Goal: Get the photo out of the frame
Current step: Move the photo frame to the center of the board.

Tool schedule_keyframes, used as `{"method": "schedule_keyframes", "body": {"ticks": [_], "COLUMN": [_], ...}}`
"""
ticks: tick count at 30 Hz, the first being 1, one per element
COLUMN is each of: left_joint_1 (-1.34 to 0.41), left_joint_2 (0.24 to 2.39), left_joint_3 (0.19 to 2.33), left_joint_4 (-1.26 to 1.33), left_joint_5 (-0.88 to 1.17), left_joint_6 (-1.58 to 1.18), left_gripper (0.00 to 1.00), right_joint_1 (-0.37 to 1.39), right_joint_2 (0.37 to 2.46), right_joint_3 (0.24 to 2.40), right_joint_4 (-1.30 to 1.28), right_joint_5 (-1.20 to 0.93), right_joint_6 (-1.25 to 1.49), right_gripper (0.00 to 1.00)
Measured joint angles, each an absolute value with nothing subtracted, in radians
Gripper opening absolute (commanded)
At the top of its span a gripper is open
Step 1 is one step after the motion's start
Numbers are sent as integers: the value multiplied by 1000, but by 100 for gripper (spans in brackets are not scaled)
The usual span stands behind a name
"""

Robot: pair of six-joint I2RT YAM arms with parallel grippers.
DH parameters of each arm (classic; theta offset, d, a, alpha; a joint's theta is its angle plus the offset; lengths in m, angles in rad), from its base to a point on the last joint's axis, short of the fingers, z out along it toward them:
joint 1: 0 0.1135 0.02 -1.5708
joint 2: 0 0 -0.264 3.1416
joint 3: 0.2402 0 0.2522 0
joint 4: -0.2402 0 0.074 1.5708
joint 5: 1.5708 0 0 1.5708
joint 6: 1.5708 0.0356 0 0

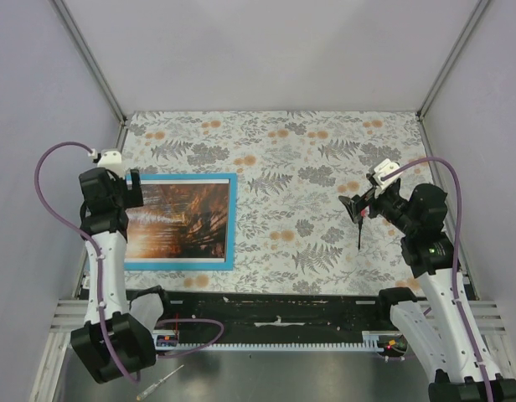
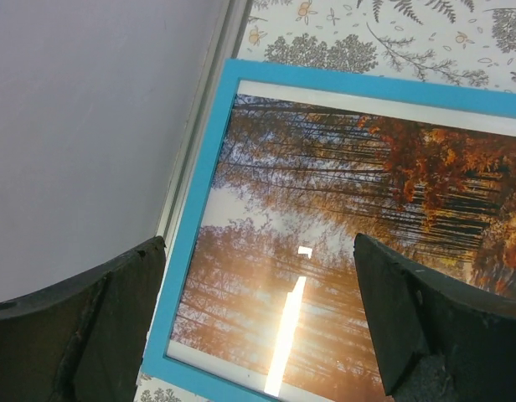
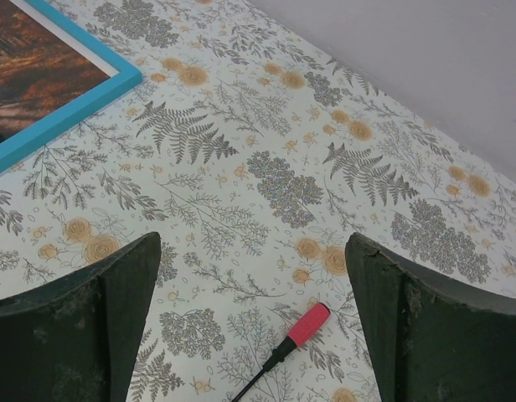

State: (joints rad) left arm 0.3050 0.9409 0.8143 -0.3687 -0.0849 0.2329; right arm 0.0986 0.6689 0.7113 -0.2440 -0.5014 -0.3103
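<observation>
Photo [image 1: 178, 219] lies face-up inside the blue frame [image 1: 179, 265], flat on the surface [image 1: 325, 151] at its left side, close to the L wall. Blue border hugs it on every visible side, so it's not yet out. Left jaws hang wide apart above the photo's L part, holding nothing; no contact seen. Right jaws also wide & empty, over the floral cover, well apart from the frame, w/ a red-handled screwdriver [image 3: 285, 342] lying below. Progress approx. nil: the whole removal is left, prob. starting w/ getting at the back.
</observation>
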Motion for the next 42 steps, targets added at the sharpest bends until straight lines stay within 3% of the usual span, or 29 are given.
{"method": "schedule_keyframes", "body": {"ticks": [13, 21, 42], "left_joint_1": [644, 724, 779], "left_joint_2": [1207, 1349, 1490], "left_joint_3": [876, 876, 860], "left_joint_4": [-411, -396, -301], "left_joint_5": [150, 266, 271], "left_joint_6": [233, 233, 231], "left_gripper": [100, 100, 100], "right_joint_1": [98, 98, 98], "right_joint_2": [660, 662, 669], "right_joint_3": [711, 711, 711], "right_joint_4": [-250, -250, -250], "right_joint_5": [-512, -514, -517], "right_joint_6": [-316, -326, -334], "right_gripper": [98, 98, 98]}}
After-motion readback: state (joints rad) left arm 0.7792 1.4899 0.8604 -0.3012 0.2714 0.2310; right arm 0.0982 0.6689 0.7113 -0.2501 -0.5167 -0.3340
